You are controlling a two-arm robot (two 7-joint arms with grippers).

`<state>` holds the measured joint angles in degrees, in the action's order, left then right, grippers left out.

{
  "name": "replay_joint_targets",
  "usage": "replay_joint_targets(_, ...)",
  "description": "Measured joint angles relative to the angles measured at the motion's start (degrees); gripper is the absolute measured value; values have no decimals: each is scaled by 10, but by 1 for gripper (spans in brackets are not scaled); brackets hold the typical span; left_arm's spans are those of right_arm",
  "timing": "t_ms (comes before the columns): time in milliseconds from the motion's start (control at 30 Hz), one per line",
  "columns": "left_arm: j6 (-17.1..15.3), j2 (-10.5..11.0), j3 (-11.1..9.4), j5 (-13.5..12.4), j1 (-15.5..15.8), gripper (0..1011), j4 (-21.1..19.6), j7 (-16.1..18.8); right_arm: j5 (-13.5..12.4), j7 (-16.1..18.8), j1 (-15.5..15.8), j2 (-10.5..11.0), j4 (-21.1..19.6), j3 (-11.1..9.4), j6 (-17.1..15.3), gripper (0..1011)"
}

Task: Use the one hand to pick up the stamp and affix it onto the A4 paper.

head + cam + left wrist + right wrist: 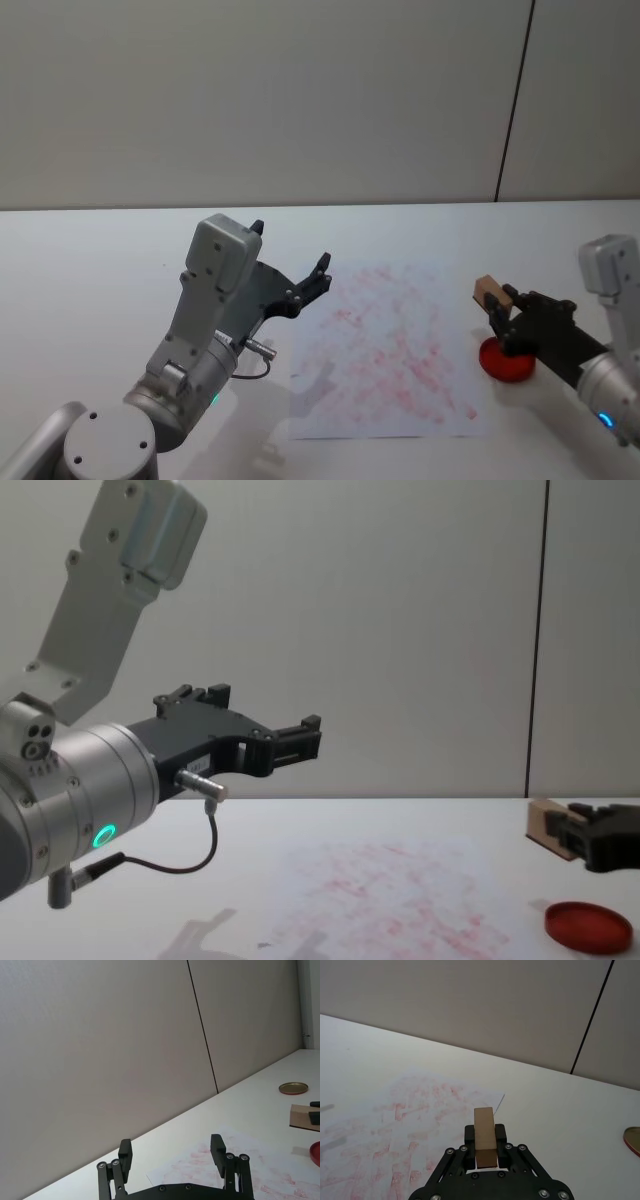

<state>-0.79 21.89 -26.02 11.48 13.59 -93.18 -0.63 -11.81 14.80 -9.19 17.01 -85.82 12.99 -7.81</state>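
The stamp [489,290], a small tan wooden block, is clamped in my right gripper [497,303], which hovers just right of the A4 paper [390,350] and above a red ink pad [506,360]. The right wrist view shows the stamp [485,1135] upright between the black jaws, with the red-smudged A4 paper [395,1125] beyond it. From the chest view the stamp [549,828] sticks out of the right gripper [568,835]. My left gripper [292,268] hangs open in the air off the paper's left edge, holding nothing; its fingers [126,1152] are spread wide.
The round red ink pad [588,926] lies on the white table right of the paper. A brass-coloured lid [293,1088] rests farther back on the table. The left arm's silver body [205,330] rises over the table's left front.
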Motion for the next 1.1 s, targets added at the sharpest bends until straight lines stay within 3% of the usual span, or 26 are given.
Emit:
replay_joint_targets(467, 0, 0, 0, 0, 0, 993, 0, 0, -16, 20, 24, 25, -14, -13, -19, 217)
replay_joint_targets(1100, 0, 0, 0, 0, 0, 993, 0, 0, -18, 37, 32, 37, -15, -19, -39, 217)
